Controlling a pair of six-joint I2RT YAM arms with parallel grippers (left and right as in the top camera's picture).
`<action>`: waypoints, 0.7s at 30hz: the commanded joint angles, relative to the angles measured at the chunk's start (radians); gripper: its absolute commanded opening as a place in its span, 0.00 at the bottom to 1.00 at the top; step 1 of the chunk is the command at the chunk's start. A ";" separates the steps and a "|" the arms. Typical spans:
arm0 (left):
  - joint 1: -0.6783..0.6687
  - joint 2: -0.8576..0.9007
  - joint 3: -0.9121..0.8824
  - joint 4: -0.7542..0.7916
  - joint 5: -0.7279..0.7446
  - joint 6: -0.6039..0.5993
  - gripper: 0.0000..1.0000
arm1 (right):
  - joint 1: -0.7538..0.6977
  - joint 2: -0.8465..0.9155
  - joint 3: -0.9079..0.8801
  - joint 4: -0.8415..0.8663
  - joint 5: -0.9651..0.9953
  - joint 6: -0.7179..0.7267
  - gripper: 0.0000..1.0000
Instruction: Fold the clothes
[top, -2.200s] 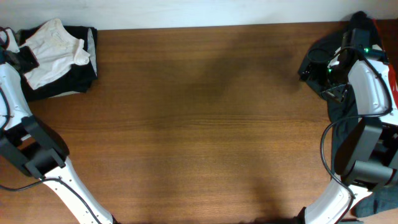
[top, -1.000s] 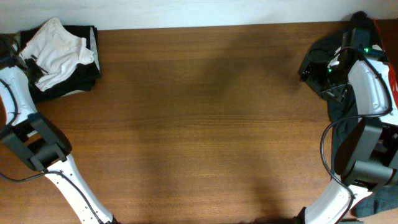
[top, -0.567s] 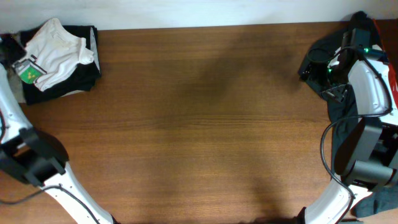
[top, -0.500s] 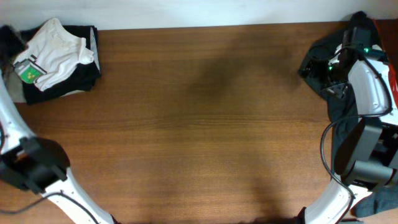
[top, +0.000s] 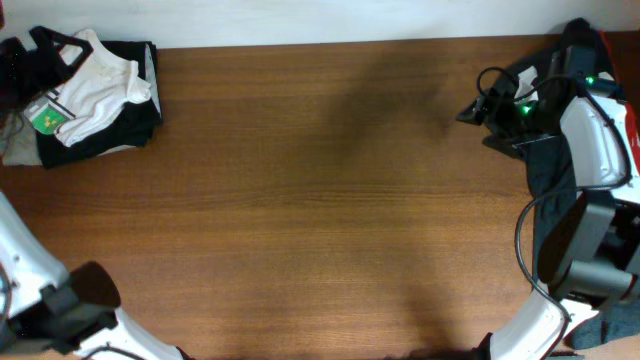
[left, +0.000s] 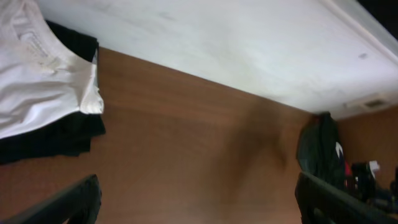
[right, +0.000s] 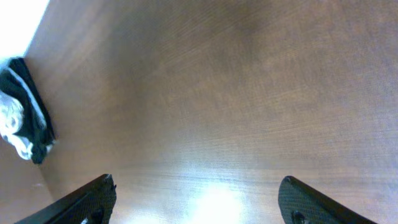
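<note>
The white T-shirt (top: 95, 85) lies bunched on top of a black bundle (top: 100, 140) in the far left corner of the desk (top: 320, 200). Its green label (top: 45, 118) shows on the side nearest the left edge. The left gripper (left: 196, 180) hangs by that same corner. Its fingers (left: 68, 202) are spread wide with nothing between them, and from its own camera the shirt sits off to one side, not in the gap. Along the far right edge a black garment (top: 535, 165) lies under the right arm. The right gripper (right: 196, 182) reaches out from there over bare wood, its jaws also wide apart and holding nothing.
</note>
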 joint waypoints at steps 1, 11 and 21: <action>0.003 -0.164 0.006 -0.088 -0.125 0.069 0.99 | 0.000 -0.214 0.019 -0.070 0.135 -0.017 0.91; -0.014 -0.231 0.003 -0.195 -0.179 0.069 0.99 | 0.240 -0.735 -0.079 -0.285 0.348 -0.016 0.96; -0.014 -0.230 0.003 -0.196 -0.179 0.069 0.99 | 0.339 -0.870 -0.127 -0.253 0.479 0.055 0.99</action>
